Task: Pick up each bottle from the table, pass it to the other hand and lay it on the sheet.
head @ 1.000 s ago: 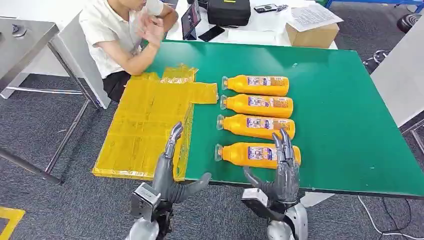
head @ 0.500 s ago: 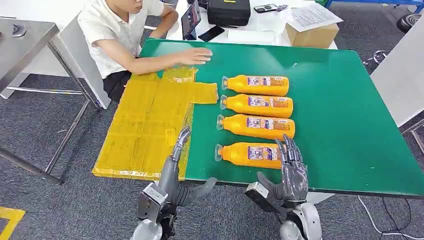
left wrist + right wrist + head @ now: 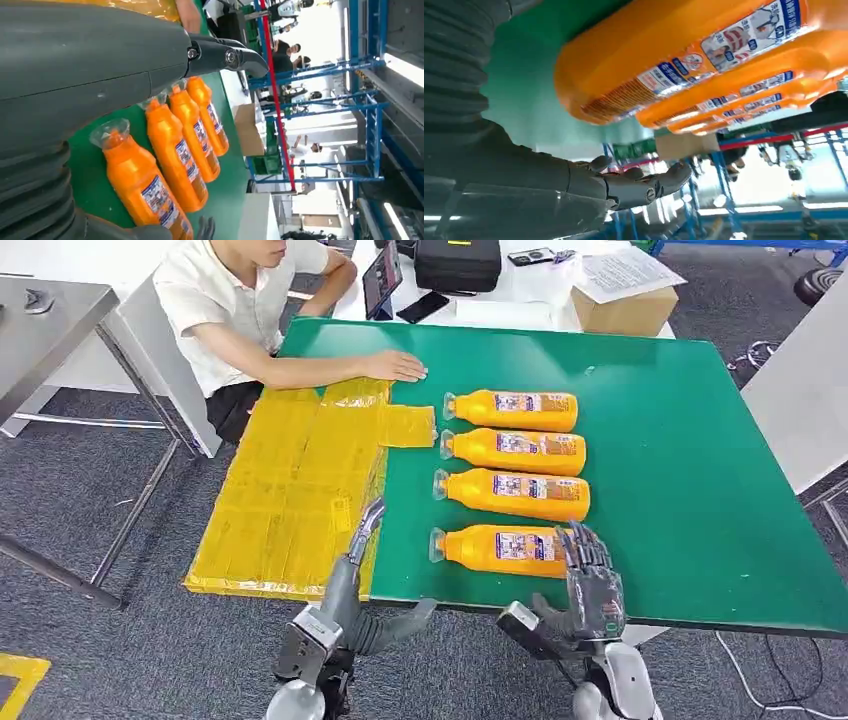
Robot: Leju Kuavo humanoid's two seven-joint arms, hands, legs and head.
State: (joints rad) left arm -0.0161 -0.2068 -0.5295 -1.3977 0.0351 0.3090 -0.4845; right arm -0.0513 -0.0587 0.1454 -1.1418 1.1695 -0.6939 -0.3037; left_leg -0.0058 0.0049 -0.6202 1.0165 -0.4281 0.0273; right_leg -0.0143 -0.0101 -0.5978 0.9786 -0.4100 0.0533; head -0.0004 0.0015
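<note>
Four bottles are lying on their sides in a row on the green tabletop (image 3: 680, 470), caps pointing toward the yellow sheet (image 3: 290, 495). Each is holding orange liquid and wearing a blue-and-white label. The nearest bottle (image 3: 500, 549) is lying closest to the tabletop's near edge; the second bottle (image 3: 512, 493), third bottle (image 3: 514, 451) and far bottle (image 3: 512, 410) are lying in turn farther from that edge, close beside one another.

The right hand (image 3: 592, 585) is hanging at the near edge, fingers spread apart and pointing away from the robot, holding nothing; its fingertips are reaching over the base end of the nearest bottle, though whether they are touching it cannot be told. In the right wrist view that bottle's base (image 3: 634, 85) is looming just above the open fingers (image 3: 644, 185).

The left hand (image 3: 358, 585) is hovering at the near edge too, over the sheet's border, fingers extended, thumb splayed out toward the right hand, grasping nothing.

The sheet is covering the tabletop's left part and overhanging its side. A person (image 3: 250, 310) is sitting at the far corner, resting one hand (image 3: 395, 365) flat on the tabletop beyond the sheet.
</note>
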